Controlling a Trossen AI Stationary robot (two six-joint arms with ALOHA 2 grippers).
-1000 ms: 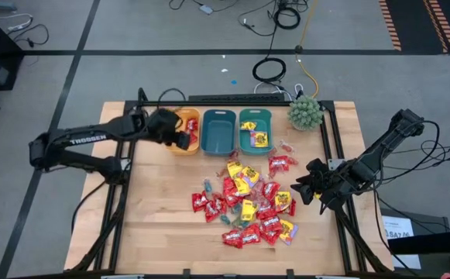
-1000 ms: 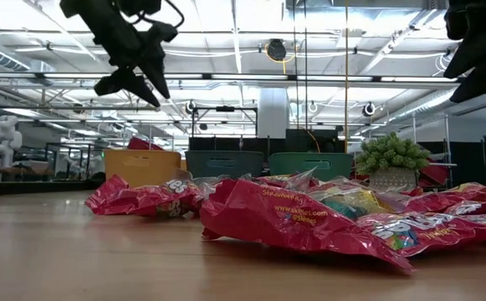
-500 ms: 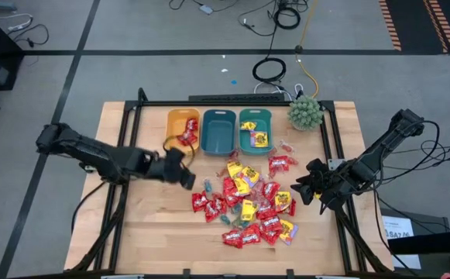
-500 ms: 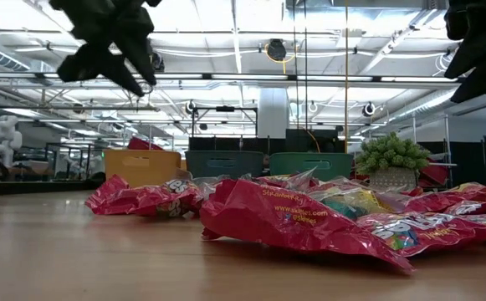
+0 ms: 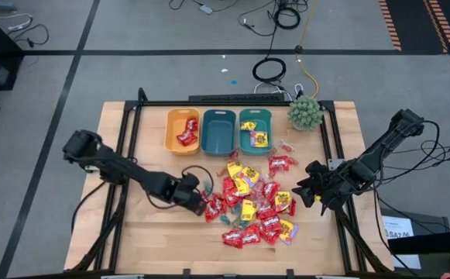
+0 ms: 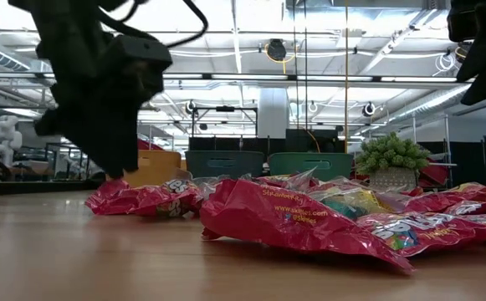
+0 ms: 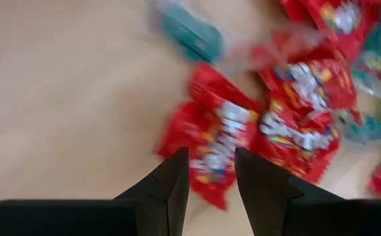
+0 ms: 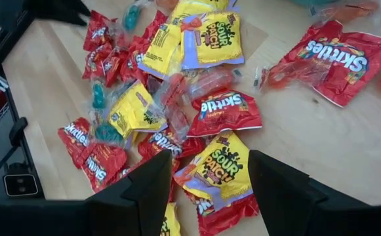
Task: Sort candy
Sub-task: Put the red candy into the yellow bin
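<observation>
The candy (image 5: 248, 201) lies in a loose pile of red, yellow and small clear-wrapped pieces on the middle of the wooden table. My left gripper (image 5: 200, 203) hangs over the pile's left edge, pointing steeply down. Its fingers are open a little above a red packet (image 7: 220, 141) and hold nothing. At the table's right edge my right gripper (image 5: 308, 190) waits open over the pile's right side (image 8: 210, 190), with nothing between its fingers. Red packets lie in the orange bin (image 5: 180, 118), and two yellow ones lie in the right teal bin (image 5: 245, 116).
Three bins stand in a row at the far side: the orange one, a middle teal one (image 5: 218, 132), then the right teal one. A green spiky plant (image 5: 305, 112) stands at the far right corner. Bare wood (image 5: 147, 232) lies left of the pile and along the near edge.
My left gripper has swung from above the orange bin toward the table's near edge and to the right. It has come down to the left edge of the candy pile and tipped more steeply downward. The candy has not moved.
</observation>
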